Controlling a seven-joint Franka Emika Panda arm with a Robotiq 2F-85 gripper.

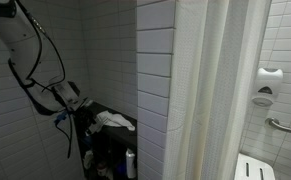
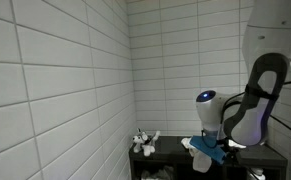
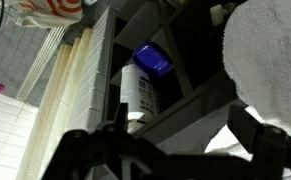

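Note:
My gripper (image 3: 183, 142) stands open, its two dark fingers spread wide along the bottom of the wrist view with nothing between them. It hovers over the edge of a black shelf unit (image 1: 122, 132) in a tiled corner. A white crumpled towel (image 3: 270, 50) lies on the top shelf just ahead and to the right of the fingers. One level lower stands a white bottle beside a blue item. In both exterior views the gripper (image 1: 82, 110) (image 2: 209, 153) is at the shelf's top, close to the towel (image 1: 113, 121) (image 2: 145, 140) but apart from it.
A white shower curtain (image 1: 210, 95) hangs beside a tiled wall pillar (image 1: 155, 60). Behind it are a fold-down seat (image 1: 250, 168), a grab bar (image 1: 285, 127) and a wall dispenser (image 1: 269, 80). Other items sit on the lower shelves. Tiled walls (image 2: 55, 90) close in on the corner.

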